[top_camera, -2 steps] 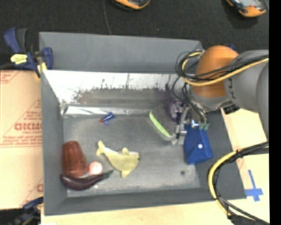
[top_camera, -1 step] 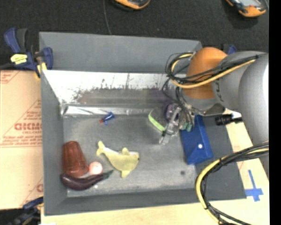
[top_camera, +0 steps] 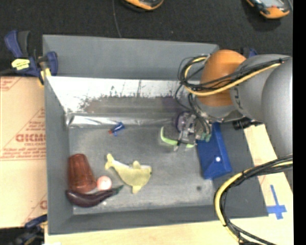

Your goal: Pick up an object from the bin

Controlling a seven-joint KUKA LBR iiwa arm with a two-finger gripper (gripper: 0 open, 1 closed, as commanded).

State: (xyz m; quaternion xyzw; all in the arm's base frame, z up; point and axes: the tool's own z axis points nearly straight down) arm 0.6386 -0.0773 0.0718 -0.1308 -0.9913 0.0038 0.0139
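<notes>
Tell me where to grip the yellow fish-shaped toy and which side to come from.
Probably its mid-body, from straight above: the yellow fish-shaped toy lies flat on the bin floor, so pinch across its narrower width. The purple eggplant crowds its lower left end.

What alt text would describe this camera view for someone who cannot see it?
A robot arm's gripper reaches into a grey bin, beside a small green thing and a blue block. A yellow toy and brown cup lie left.
</notes>
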